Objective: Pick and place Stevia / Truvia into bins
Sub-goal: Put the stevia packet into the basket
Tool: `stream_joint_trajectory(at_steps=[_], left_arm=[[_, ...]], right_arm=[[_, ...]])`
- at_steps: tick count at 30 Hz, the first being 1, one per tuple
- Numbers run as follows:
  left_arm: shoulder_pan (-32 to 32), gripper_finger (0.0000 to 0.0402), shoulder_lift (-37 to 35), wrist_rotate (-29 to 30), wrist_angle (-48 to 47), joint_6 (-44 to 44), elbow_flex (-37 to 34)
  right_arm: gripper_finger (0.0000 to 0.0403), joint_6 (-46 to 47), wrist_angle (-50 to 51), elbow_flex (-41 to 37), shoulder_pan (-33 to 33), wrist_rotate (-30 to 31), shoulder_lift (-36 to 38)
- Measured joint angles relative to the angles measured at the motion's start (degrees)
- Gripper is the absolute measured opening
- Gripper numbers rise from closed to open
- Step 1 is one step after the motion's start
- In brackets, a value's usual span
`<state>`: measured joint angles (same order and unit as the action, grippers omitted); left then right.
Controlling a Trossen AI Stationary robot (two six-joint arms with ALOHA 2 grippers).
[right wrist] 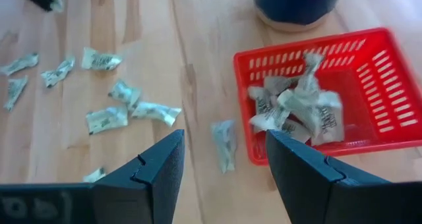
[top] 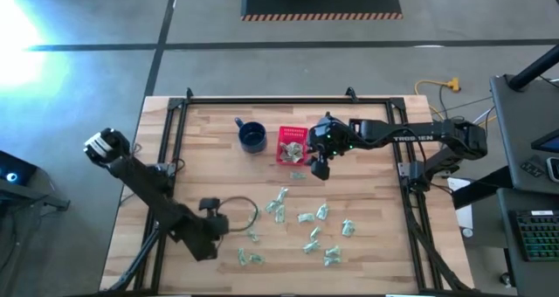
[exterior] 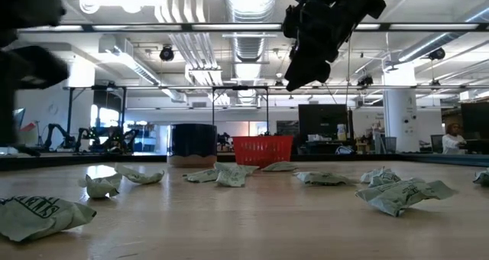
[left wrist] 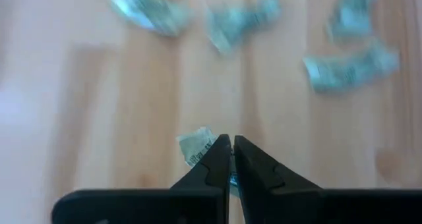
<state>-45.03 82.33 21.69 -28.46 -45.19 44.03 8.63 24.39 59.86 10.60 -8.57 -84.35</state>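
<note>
The right gripper [right wrist: 224,168], fingers spread wide and empty, hangs over 1 sachet [right wrist: 224,143] lying lengthwise between them just outside the basket [right wrist: 386,85], while the left gripper [left wrist: 231,159] pinches another sachet [left wrist: 196,147] at the table's near side.

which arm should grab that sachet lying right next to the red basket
Right. Its end effector hangs open beside the red basket, with that sachet between its fingers in view. The left end effector is shut, far off.
</note>
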Motion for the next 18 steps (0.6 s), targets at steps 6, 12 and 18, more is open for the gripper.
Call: stream_joint_trajectory(at_steps=[6, 12, 18], left_arm=[[6.1, 0.0, -6.2, 6.8, 0.8, 6.1, 0.1], [17.2, 0.0, -10.1, 8.8, 7.6, 19.1, 0.1], [30.1, 0.0, -9.1, 4.8, 25.2, 34.1, 0.2]], right_arm=[[0.0203, 0.3, 5.8, 0.0, -1.4, -0.7, 1.8], [0.0203, 1.4, 16.6, -0.4, -3.6, -0.5, 5.5], [0.0203, 6.0, 19.1, -4.4, -5.5, -0.5, 11.0]])
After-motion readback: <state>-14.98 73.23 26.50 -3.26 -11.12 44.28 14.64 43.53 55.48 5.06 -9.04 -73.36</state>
